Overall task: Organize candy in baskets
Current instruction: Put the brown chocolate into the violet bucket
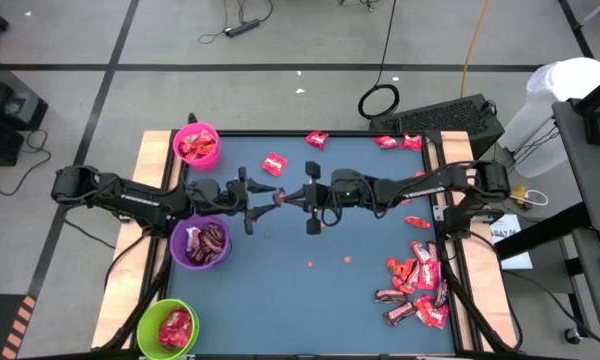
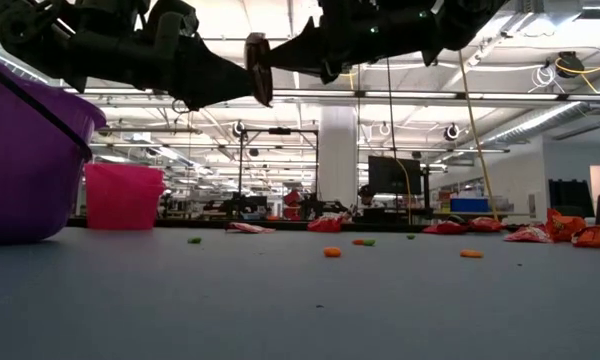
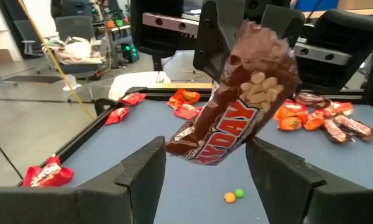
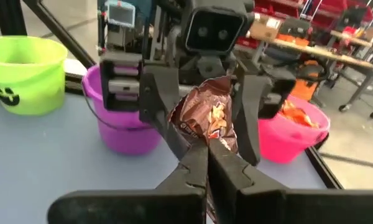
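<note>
High view: both arms meet mid-table, above the mat. Left gripper (image 1: 252, 197) and right gripper (image 1: 283, 196) face each other w/ a brown candy (image 1: 270, 197) between them. Pink tub (image 1: 197, 144) at far left corner, purple tub (image 1: 201, 243) just beside left arm, green tub (image 1: 169, 328) at near left corner; each has candy inside. Candy pile (image 1: 416, 286) lies near right edge; loose pcs along far edge.

Low view: grippers hang above table, off the surface. Purple tub (image 2: 25, 160) close at left, pink tub (image 2: 123, 196) farther back. Small orange and green specks (image 2: 332, 251) on mat; red wrappers along far side.

Left wrist view: left fingers (image 3: 143, 169) spread wide, either side of the brown candy (image 3: 236, 106), not pinching it. Candy hangs from right gripper beyond.

Right wrist view: right fingers (image 4: 196, 168) pressed tight together on the candy's (image 4: 205, 121) edge. Left gripper's (image 4: 202, 112) fingers stand apart around it. Green (image 4: 25, 71), purple (image 4: 121, 118), pink (image 4: 292, 130) tubs behind.
</note>
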You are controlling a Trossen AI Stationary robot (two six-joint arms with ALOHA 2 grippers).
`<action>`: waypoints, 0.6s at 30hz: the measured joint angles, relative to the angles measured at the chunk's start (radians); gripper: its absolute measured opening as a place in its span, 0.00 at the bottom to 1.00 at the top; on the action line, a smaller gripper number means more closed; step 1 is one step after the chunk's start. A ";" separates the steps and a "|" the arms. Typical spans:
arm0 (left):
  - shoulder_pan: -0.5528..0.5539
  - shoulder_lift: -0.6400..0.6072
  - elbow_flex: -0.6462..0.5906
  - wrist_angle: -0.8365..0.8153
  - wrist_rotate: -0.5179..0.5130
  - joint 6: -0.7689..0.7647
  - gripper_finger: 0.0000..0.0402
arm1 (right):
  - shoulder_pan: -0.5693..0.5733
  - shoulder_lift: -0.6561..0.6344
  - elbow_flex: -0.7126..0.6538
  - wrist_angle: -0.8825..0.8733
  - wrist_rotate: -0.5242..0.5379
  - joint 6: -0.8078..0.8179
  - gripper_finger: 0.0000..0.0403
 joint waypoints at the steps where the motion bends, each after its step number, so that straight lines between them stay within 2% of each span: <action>1: 0.000 0.000 0.000 0.000 0.004 0.000 0.57 | 0.003 0.010 0.000 0.022 0.000 -0.001 0.00; 5: 0.000 0.001 0.000 0.001 0.082 0.000 0.56 | 0.006 0.040 0.000 0.080 -0.002 -0.008 0.00; 8: 0.000 0.001 0.000 0.000 0.112 0.000 0.50 | 0.008 0.048 0.000 0.099 -0.003 -0.008 0.00; 18: -0.002 0.000 0.000 0.002 0.132 0.000 0.15 | 0.007 0.049 0.000 0.128 0.000 0.050 0.00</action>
